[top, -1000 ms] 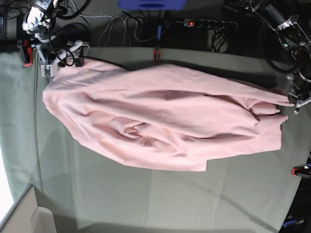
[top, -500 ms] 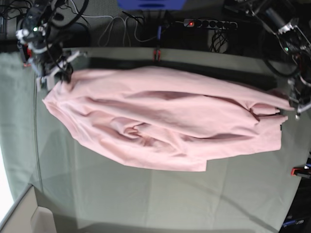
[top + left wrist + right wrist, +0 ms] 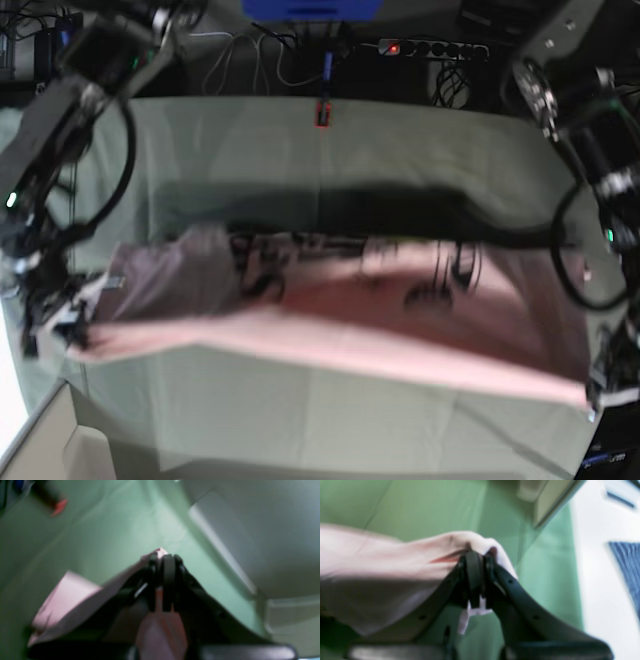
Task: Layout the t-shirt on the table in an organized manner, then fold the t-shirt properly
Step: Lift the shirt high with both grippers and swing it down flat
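The left fingers [image 3: 168, 562] were pressed together on a thin edge of the t-shirt [image 3: 330, 320], and the right fingers [image 3: 473, 562] pinched a soft bunched corner. The pink cloth hung stretched above the table [image 3: 300, 420], from 9 to 3 o'clock; its black lettering was blurred.

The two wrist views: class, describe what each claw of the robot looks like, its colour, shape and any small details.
Both are blurred. The left claw has matt black fingers that widen into curved arms toward the camera, tipped with rounded black pads. The right claw is the same build: black, curved, with small round holes along its fingers. No markings are readable. In the base view, black cables loop beside both dark arms.
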Controlling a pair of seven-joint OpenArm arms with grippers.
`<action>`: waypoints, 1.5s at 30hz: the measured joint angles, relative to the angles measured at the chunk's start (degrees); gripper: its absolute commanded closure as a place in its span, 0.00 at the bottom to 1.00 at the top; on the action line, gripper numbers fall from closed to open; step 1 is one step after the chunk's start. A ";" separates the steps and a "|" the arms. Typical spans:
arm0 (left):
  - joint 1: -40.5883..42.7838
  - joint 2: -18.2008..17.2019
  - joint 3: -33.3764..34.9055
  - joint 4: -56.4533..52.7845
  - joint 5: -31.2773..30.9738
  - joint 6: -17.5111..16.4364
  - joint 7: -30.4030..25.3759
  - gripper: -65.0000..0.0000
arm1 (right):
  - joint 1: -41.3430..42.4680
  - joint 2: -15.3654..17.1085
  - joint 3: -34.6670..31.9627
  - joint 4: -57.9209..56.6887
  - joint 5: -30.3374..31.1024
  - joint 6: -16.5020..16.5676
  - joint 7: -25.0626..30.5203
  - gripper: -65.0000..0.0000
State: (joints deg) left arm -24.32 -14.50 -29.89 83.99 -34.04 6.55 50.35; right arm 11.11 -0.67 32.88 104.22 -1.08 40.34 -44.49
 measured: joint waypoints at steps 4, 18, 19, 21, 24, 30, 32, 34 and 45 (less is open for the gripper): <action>-7.19 -0.24 6.03 -0.04 0.09 0.20 0.00 1.00 | 9.16 3.02 -2.62 -2.36 0.24 0.11 -4.11 1.00; -36.92 -0.44 18.80 -23.91 -0.35 0.52 -10.14 1.00 | 40.65 13.27 -9.22 -23.21 0.35 -0.04 -5.42 1.00; -38.03 -0.44 19.19 -24.24 -0.44 0.55 -10.29 1.00 | 42.86 13.94 -9.29 -24.70 0.59 0.13 -5.40 1.00; -39.87 -0.42 19.63 -24.57 -0.66 0.33 -10.58 1.00 | 47.54 15.32 -9.20 -27.63 0.17 0.09 -5.44 1.00; -42.03 -0.39 19.58 -25.11 -0.66 0.33 -10.80 1.00 | 54.47 16.92 -9.53 -31.89 -0.13 -0.11 -5.22 1.00; -42.82 -0.33 19.50 -24.76 -0.72 0.33 -10.56 1.00 | 57.29 18.58 -12.87 -32.24 0.26 -0.09 -4.07 1.00; -41.77 -0.57 19.28 -24.57 -0.55 0.17 -10.71 1.00 | 54.55 18.73 -12.83 -30.42 0.59 -0.07 -4.07 1.00; -38.77 -0.94 19.26 -23.96 -0.76 -0.15 -11.13 1.00 | 49.31 18.88 -12.76 -27.26 0.48 -0.07 -4.15 1.00; -10.47 -4.02 19.15 -11.61 -0.42 0.59 -10.56 1.00 | 12.96 12.02 -11.93 -8.66 2.47 0.11 -3.89 1.00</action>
State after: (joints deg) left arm -34.79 -18.52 -10.74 72.38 -34.46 7.14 39.79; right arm 24.08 11.35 20.95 95.57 1.39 40.45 -48.38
